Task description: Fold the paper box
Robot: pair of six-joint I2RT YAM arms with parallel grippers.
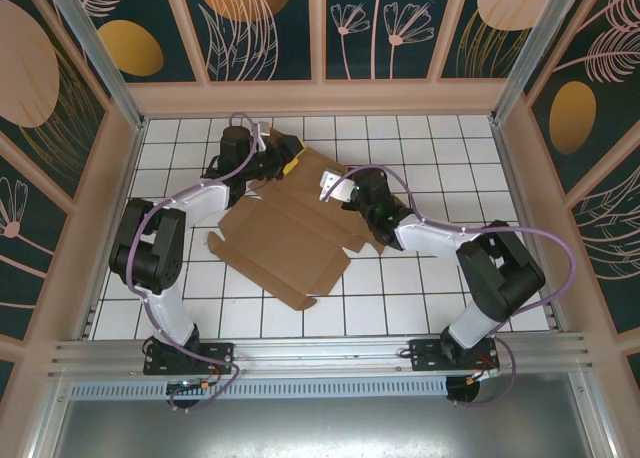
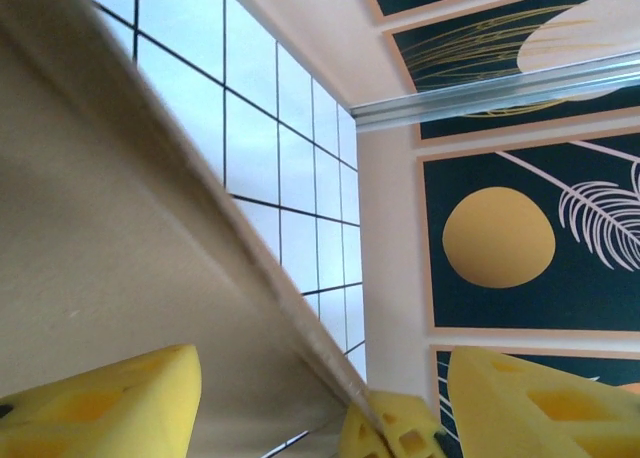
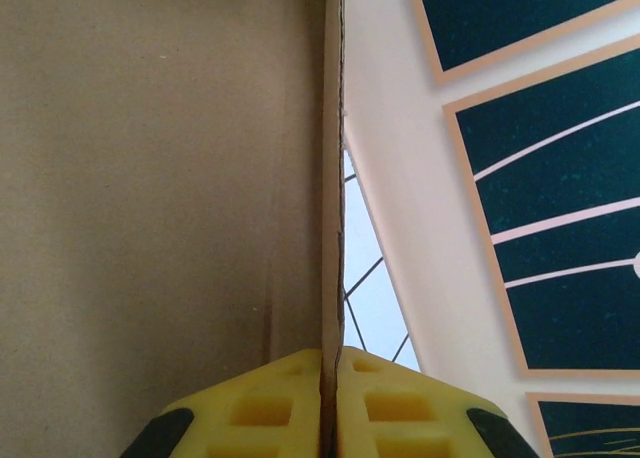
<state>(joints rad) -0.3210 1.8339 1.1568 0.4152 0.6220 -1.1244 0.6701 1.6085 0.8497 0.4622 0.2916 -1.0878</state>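
The right gripper (image 3: 330,363) is closed tight on the paper box (image 1: 285,243), an upright cardboard edge being pinched between its yellow fingers (image 3: 260,408). The left gripper (image 2: 320,363) is spread wide, and a raised edge of the box is straddled but not clamped (whether either finger touches it cannot be told). The box is laid partly unfolded on the middle of the white tiled desk (image 1: 400,288). The desk is enclosed by dark panels (image 1: 400,28) painted with leaves and orange discs.

Matt brown cardboard paper box (image 1: 285,243), fibrous at its cut edge, on glossy white tiled table (image 1: 420,298); matt yellow plastic fingers (image 3: 270,408); brushed metal rail (image 1: 320,353) at frame bottom.
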